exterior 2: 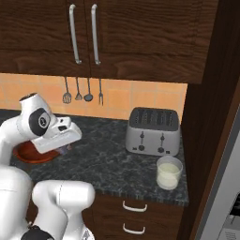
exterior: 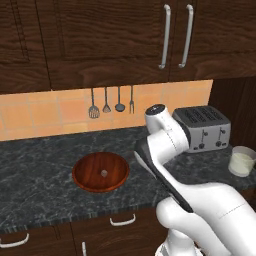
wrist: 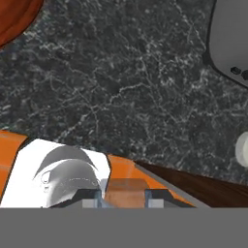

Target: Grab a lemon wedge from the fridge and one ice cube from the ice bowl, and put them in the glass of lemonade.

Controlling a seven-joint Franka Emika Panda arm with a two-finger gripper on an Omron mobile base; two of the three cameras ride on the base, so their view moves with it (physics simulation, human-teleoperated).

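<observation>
The ice cube (exterior: 104,173) is sitting between the pincer's fingers; the glass (exterior: 242,161) is waiting well apart, beside the toaster (exterior: 202,127). The pincer (wrist: 125,202) is hovering over the desk, clenched on the cube. The risk: that tiny cube is looking slippery and could squirt from the fingertips. No writing is readable anywhere.
</observation>
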